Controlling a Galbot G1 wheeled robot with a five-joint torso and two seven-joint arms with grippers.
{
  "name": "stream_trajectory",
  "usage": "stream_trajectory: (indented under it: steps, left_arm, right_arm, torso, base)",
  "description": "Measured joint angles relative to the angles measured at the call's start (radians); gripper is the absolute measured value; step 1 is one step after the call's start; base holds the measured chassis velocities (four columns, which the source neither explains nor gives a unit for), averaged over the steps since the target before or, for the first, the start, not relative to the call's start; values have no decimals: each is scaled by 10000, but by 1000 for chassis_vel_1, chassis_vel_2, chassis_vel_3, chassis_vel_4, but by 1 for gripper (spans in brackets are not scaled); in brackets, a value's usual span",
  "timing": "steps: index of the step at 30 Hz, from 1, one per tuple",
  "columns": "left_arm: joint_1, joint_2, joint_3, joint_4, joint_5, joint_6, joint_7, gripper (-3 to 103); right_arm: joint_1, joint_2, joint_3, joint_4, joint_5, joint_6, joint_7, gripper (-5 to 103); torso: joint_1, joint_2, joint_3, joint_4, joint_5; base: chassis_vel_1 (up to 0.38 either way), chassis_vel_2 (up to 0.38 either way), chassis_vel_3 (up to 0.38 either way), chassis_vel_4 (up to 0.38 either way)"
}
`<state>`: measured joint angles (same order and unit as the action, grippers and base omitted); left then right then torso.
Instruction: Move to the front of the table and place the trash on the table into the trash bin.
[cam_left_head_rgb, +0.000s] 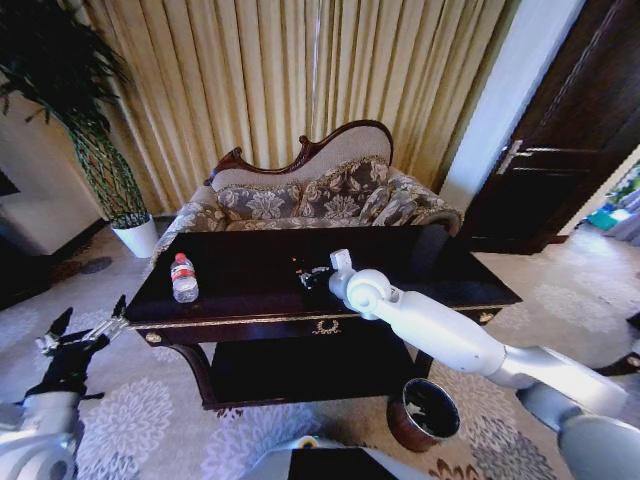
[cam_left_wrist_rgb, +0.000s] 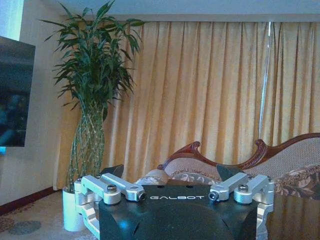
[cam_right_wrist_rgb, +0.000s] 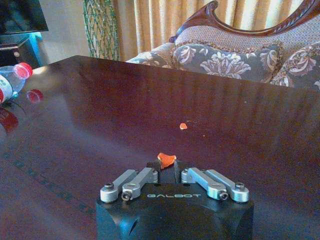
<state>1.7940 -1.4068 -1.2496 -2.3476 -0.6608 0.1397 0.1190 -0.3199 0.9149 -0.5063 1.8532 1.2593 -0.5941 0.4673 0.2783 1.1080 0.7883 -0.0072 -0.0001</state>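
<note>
The dark glossy table (cam_left_head_rgb: 420, 262) stands right before me. My right gripper (cam_left_head_rgb: 312, 275) reaches over its middle, low above the top. In the right wrist view this gripper (cam_right_wrist_rgb: 166, 163) is closing on a small orange scrap of trash (cam_right_wrist_rgb: 166, 159) that lies at the fingertips. A second tiny orange scrap (cam_right_wrist_rgb: 183, 126) lies on the tabletop (cam_right_wrist_rgb: 100, 115) a little beyond it. The reddish-brown trash bin (cam_left_head_rgb: 425, 412) sits on the carpet under my right arm, at the table's front right. My left gripper (cam_left_head_rgb: 85, 335) hangs open left of the table, its fingers (cam_left_wrist_rgb: 114, 172) spread wide.
A plastic water bottle (cam_left_head_rgb: 184, 277) with a red cap (cam_right_wrist_rgb: 22, 70) lies near the table's left end. A patterned sofa (cam_left_head_rgb: 310, 195) is behind the table. A white plant pot (cam_left_head_rgb: 137, 237) sits at the far left, a dark door (cam_left_head_rgb: 560, 150) at the right.
</note>
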Motion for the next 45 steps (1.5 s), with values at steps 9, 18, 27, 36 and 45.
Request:
stream_trajectory:
  steps: [9, 18, 27, 36, 45]
  left_arm:
    - [1, 19, -16, 27, -12, -3, -3, 100]
    - [6, 31, -18, 44, -20, -28, -5, 100]
    - [-13, 30, 16, 62, -21, -39, -5, 100]
    - [-95, 35, 27, 89, -31, -42, -6, 100]
    - [-283, 151, 47, 62, -79, 23, -12, 100]
  right_arm:
    - [32, 45, -23, -63, -3, 0, -2, 8]
    - [-2, 38, 120, -77, -1, 162, -3, 0]
    - [-116, -46, 430, -52, 3, 266, -2, 0]
    - [-421, -153, 1273, -74, -349, 1163, -17, 0]
    - [-1263, -636, 2900, 45, -1302, 1800, -410, 0]
  torso:
    - [0, 0, 0, 1, 0]
    - [0, -1, 1, 0, 0]
    - [0, -1, 1, 1, 0]
    - [0, -1, 1, 1, 0]
    - [0, 0, 0, 0, 1]
  base:
    - [0, 0, 0, 0]
    - [0, 0, 0, 0]
    - [0, 0, 0, 0]
    - [0, 0, 0, 0]
    - [0, 0, 0, 0]
